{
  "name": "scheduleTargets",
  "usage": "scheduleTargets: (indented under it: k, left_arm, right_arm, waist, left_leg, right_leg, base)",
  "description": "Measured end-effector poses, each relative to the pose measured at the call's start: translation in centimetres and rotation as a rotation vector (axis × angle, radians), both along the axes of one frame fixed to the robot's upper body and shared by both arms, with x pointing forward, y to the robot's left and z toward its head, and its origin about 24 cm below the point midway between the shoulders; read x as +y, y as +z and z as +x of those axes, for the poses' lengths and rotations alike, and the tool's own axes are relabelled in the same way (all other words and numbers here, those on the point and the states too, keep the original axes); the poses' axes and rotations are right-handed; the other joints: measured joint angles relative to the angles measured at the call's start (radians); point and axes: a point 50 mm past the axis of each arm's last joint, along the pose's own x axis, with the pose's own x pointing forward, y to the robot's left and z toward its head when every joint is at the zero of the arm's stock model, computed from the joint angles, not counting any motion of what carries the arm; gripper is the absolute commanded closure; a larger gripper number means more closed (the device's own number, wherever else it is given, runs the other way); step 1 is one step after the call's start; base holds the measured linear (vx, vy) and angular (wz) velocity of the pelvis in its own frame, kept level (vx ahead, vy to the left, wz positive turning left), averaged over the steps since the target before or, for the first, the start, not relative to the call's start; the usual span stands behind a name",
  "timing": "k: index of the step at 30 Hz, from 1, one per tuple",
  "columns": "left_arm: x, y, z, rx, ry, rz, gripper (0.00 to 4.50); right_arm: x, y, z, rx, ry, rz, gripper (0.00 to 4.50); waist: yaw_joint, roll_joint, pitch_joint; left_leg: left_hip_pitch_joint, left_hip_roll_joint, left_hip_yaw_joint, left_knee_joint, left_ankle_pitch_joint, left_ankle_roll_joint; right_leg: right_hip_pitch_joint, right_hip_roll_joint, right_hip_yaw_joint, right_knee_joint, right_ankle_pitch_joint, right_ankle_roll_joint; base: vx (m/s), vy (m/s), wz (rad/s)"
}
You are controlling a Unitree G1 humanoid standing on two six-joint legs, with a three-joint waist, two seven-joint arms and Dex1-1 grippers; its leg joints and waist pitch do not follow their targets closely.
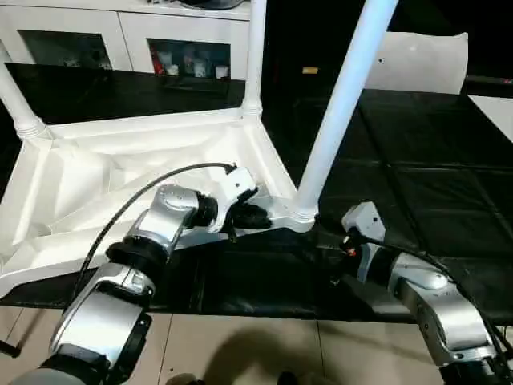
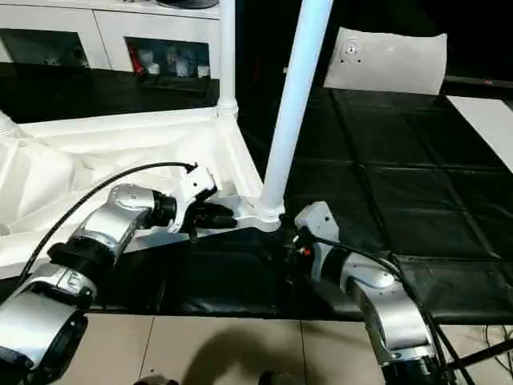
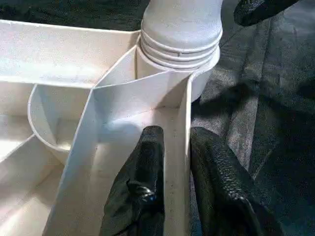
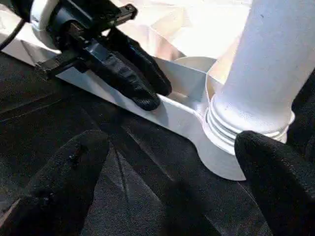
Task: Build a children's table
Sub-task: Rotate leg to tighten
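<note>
The white tabletop [image 1: 120, 172] lies upside down on the black mat, ribbed underside up. Three white legs stand in its corner sockets: one at the far left [image 1: 16, 104], one at the back [image 1: 255, 56], and one at the near right corner [image 1: 345, 96]. My left gripper [image 3: 174, 140] is shut on the tabletop's near rim [image 3: 177, 162] just beside that corner socket [image 3: 179, 54], one finger inside the rim and one outside. My right gripper [image 4: 172, 142] is open low over the mat, fingers spread wide in front of the same socket [image 4: 231, 147]; one fingertip [image 4: 275, 172] is close to the leg's ringed base.
White glass-door cabinets [image 1: 120, 40] line the back. A flat white sheet [image 1: 417, 60] leans at the back right. The black mat [image 1: 417, 160] stretches to the right, with pale floor tiles [image 1: 240, 345] in front of it.
</note>
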Motion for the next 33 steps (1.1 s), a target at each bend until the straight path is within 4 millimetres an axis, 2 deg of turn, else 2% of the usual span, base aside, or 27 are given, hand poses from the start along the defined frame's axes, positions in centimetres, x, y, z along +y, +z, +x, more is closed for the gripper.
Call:
scheduleTargets:
  k: [5, 6, 14, 19, 23, 29, 33]
  left_arm:
    - [0.2, -0.1, -0.1, 0.001, -0.034, 0.053, 3.54]
    - [0.2, -0.1, -0.1, -0.004, -0.042, 0.059, 3.82]
    - [-0.2, -0.1, -0.1, -0.028, -0.072, 0.079, 4.36]
    - [0.0, -0.1, -0.1, -0.035, -0.096, 0.077, 4.44]
    - [0.7, 0.0, -0.7, -0.037, -0.196, 0.068, 4.44]
    - [1.9, 0.0, -1.9, -0.012, -0.370, 0.073, 4.44]
    - [2.0, 0.0, -2.3, 0.005, -0.436, 0.072, 4.44]
  right_arm:
    - [0.0, -0.2, -0.2, 0.006, 0.014, -0.022, 0.00]
    - [0.0, -0.2, -0.2, 0.005, 0.015, -0.023, 0.00]
    - [0.0, -0.2, -0.1, -0.004, 0.012, -0.026, 0.00]
    - [-0.2, 0.2, 0.1, -0.028, 0.002, -0.023, 0.00]
    - [-1.0, 1.0, 0.6, -0.055, 0.010, -0.025, 0.00]
    - [-2.3, 2.7, 1.2, -0.088, 0.085, -0.028, 0.00]
    - [-2.1, 2.6, 1.1, -0.060, 0.183, -0.027, 0.00]
  waist:
    - [0.001, 0.000, 0.000]
    - [0.002, 0.000, 0.000]
    - [0.006, 0.000, 0.000]
    - [0.005, 0.000, 0.000]
    - [0.007, 0.000, 0.000]
    - [0.038, -0.001, -0.001]
    - [0.039, -0.001, -0.001]
  left_leg:
    - [0.001, 0.000, 0.000, 0.000, 0.000, 0.000]
    - [0.001, 0.000, 0.000, 0.000, 0.000, 0.000]
    - [0.000, 0.000, 0.000, 0.000, 0.000, 0.000]
    - [0.001, 0.000, -0.001, 0.001, 0.000, 0.000]
    - [0.001, 0.000, -0.001, 0.000, 0.000, 0.000]
    - [0.003, 0.000, -0.001, 0.001, 0.000, 0.000]
    - [0.003, -0.001, -0.001, 0.002, 0.000, 0.000]
  right_leg:
    - [0.001, 0.000, 0.000, 0.000, 0.000, 0.000]
    - [0.001, 0.000, 0.000, 0.000, 0.000, 0.000]
    - [0.001, 0.000, 0.000, 0.000, 0.000, 0.000]
    - [0.002, 0.000, 0.000, 0.000, 0.000, 0.000]
    - [0.001, 0.000, 0.000, 0.000, 0.000, 0.000]
    - [0.001, -0.001, -0.001, 0.001, 0.000, 0.000]
    - [0.001, -0.001, 0.000, 0.001, 0.001, 0.000]
  base:
    - [0.000, 0.000, 0.00]
    - [0.000, 0.000, 0.00]
    - [0.000, 0.000, 0.00]
    - [0.000, 0.000, 0.00]
    - [0.000, 0.000, 0.00]
    - [0.000, 0.000, 0.00]
    - [0.000, 0.000, 0.00]
